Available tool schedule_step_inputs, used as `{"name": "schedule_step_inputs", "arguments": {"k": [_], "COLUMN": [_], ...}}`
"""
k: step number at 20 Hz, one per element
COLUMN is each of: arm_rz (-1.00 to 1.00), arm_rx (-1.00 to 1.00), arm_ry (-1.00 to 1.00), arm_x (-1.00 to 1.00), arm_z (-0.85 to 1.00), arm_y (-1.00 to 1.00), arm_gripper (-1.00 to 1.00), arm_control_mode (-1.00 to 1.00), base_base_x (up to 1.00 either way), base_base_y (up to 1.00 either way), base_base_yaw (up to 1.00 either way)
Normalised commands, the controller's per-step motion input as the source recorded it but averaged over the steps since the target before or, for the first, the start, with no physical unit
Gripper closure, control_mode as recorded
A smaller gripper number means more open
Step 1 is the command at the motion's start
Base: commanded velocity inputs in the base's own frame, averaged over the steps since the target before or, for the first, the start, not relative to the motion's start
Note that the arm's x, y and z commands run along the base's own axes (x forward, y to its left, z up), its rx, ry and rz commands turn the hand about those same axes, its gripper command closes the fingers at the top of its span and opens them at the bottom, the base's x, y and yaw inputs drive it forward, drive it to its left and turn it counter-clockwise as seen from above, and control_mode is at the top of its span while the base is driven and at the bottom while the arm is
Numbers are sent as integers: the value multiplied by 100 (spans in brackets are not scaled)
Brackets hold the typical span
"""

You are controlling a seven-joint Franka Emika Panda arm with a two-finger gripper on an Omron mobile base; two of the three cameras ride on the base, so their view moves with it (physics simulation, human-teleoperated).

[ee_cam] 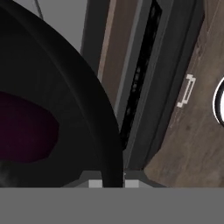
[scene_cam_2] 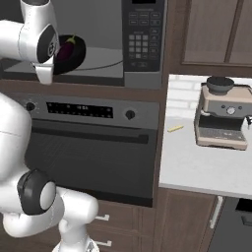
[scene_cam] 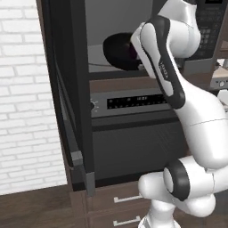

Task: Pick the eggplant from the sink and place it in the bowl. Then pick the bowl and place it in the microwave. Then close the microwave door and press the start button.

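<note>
The gripper (ee_cam: 113, 183) is clamped on the bowl (ee_cam: 65, 109) rim at six o'clock, carrying the eggplant (scene_cam_2: 66, 49) into the microwave (scene_cam_2: 142, 44), door (scene_cam: 67, 102) swung open.

Below the end effector, a wall oven (scene_cam_2: 93, 142) spans the cabinet front, with a dark display strip (scene_cam_2: 78, 110) and two knobs, one (scene_cam_2: 130, 114) at the right end. Lower still are wooden drawers with pale bar handles (scene_cam: 127, 198). Well off to the end effector's right, a white table (scene_cam_2: 197, 162) carries a beige espresso machine (scene_cam_2: 224, 115) and a small yellow stick-like item (scene_cam_2: 175, 128). To its left stands a white brick wall (scene_cam: 22, 89).
</note>
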Motion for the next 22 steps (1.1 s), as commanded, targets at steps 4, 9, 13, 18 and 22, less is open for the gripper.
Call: {"name": "schedule_step_inputs", "arguments": {"k": [4, 9, 13, 18, 22], "arm_rz": [0, 0, 0, 0, 0], "arm_rx": [0, 0, 0, 0, 0], "arm_ry": [0, 0, 1, 3, 3], "arm_x": [60, 62, 56, 46, 42], "arm_z": [4, 0, -2, -3, -6], "arm_y": [-4, -7, -1, 0, 0], "arm_gripper": [100, 100, 100, 100, 100], "arm_control_mode": [-100, -100, -100, -100, -100], "base_base_x": [0, 0, 0, 0, 0], "base_base_y": [0, 0, 0, 0, 0], "base_base_yaw": [0, 0, 0, 0, 0]}}
